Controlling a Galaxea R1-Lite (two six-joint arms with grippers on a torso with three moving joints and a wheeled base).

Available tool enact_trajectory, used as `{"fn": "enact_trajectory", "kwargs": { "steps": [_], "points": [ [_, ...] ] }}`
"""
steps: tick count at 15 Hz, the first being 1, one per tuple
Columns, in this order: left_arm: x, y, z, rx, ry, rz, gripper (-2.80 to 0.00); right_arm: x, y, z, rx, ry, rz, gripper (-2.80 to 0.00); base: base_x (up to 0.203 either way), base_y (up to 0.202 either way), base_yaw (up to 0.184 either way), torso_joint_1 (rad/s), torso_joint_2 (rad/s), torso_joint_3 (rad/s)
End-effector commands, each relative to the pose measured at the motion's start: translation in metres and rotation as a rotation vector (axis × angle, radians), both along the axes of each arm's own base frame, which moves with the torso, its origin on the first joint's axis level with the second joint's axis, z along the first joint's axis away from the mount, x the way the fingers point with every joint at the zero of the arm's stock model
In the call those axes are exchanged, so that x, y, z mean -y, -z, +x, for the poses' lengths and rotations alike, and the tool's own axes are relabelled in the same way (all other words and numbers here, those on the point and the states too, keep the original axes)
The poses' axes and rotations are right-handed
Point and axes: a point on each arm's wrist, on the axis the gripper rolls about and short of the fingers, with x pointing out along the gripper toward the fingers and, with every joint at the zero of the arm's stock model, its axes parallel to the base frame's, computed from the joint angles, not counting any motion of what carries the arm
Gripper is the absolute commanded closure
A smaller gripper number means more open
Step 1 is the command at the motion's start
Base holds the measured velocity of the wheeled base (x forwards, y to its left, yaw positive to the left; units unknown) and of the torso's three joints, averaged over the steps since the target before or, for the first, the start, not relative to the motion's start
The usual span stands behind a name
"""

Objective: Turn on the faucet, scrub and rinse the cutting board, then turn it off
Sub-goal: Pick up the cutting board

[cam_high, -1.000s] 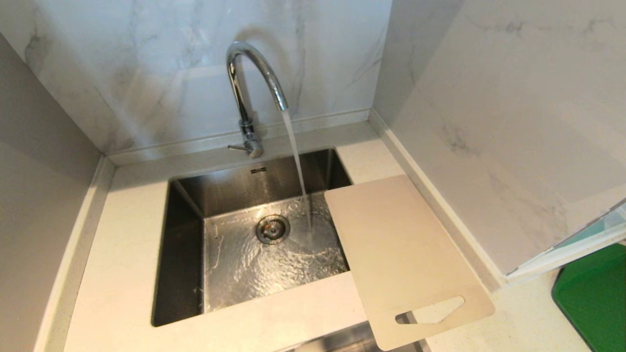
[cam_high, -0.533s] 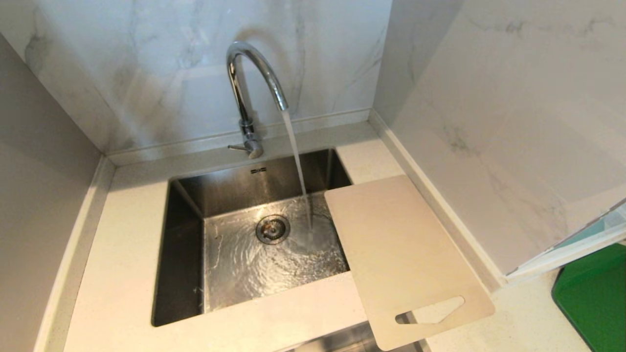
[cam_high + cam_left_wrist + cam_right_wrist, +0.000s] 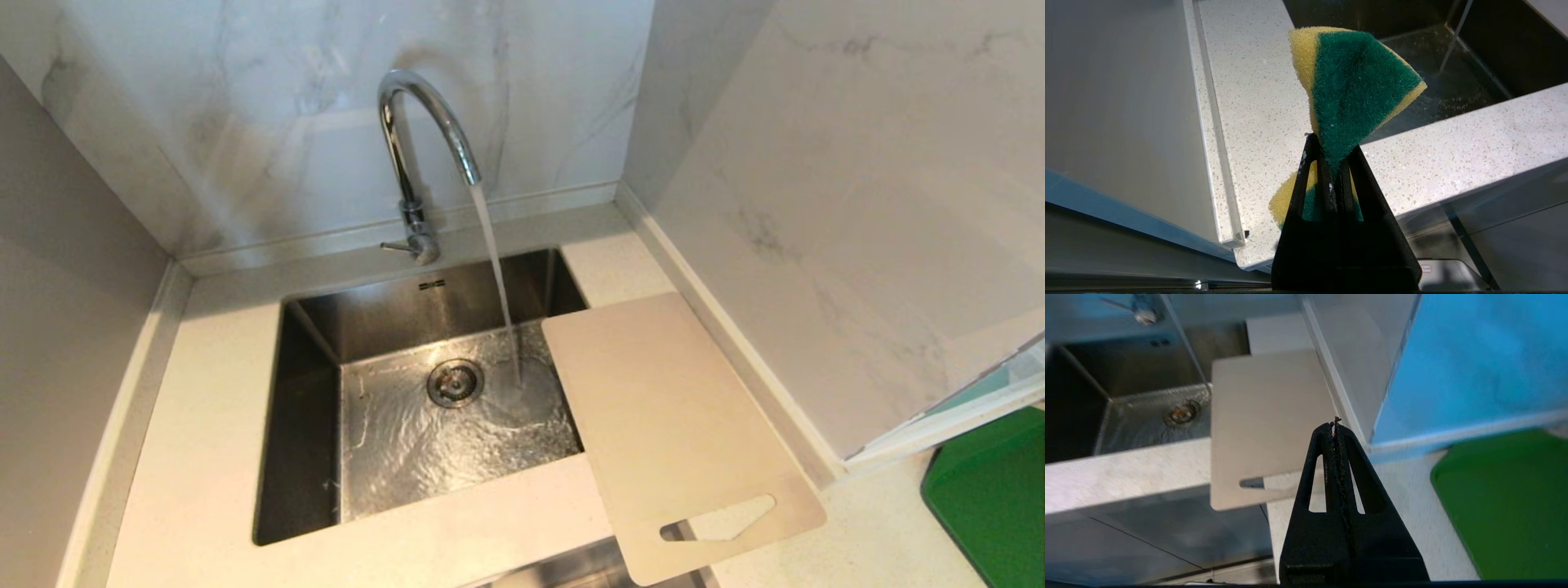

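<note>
**Water running, board dry on the bench: nothing in the sink area has changed over the last second.**

The faucet [image 3: 424, 122] pours a steady stream into the sink [image 3: 310, 425], just as in the earlier head views, so the turn-on step looks done. The board [image 3: 669, 425] lies flat on the bench [image 3: 204, 425] at the sink's right edge, one corner over the basin, its handle slot nearest the robot; it has not shifted and the stream misses it. The left hand [image 3: 1331, 163] is clenched on a sponge [image 3: 1355, 85] above the bench left of the sink. The right hand [image 3: 1336, 426] is clenched on nothing, near the board's slot end, beside the green mat [image 3: 1506, 502]. Scrubbing and rinsing appear still to come.
</note>
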Motion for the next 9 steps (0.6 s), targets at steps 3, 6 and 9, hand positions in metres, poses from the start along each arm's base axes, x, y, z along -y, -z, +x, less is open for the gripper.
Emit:
{"fn": "enact_trajectory", "kwargs": {
  "steps": [3, 6, 9],
  "points": [
    [0.000, 0.001, 0.000, -0.005, 0.000, 0.000, 0.00, 0.004, -0.096, 0.009, -0.075, -0.105, -0.006, 0.00, 0.000, 0.000, 0.000, 0.000, 0.00, 0.000],
    [0.000, 0.001, 0.000, -0.005, 0.000, 0.000, 0.00, 0.005, -0.144, 0.024, -0.142, -0.225, -0.017, 0.00, 0.000, 0.000, 0.000, 0.000, 0.00, 0.000],
    [0.000, 0.001, 0.000, -0.005, 0.000, 0.000, 0.00, -0.002, -0.168, 0.052, -0.244, -0.309, -0.069, 0.00, 0.000, 0.000, 0.000, 0.000, 0.00, 0.000]
  ]
}}
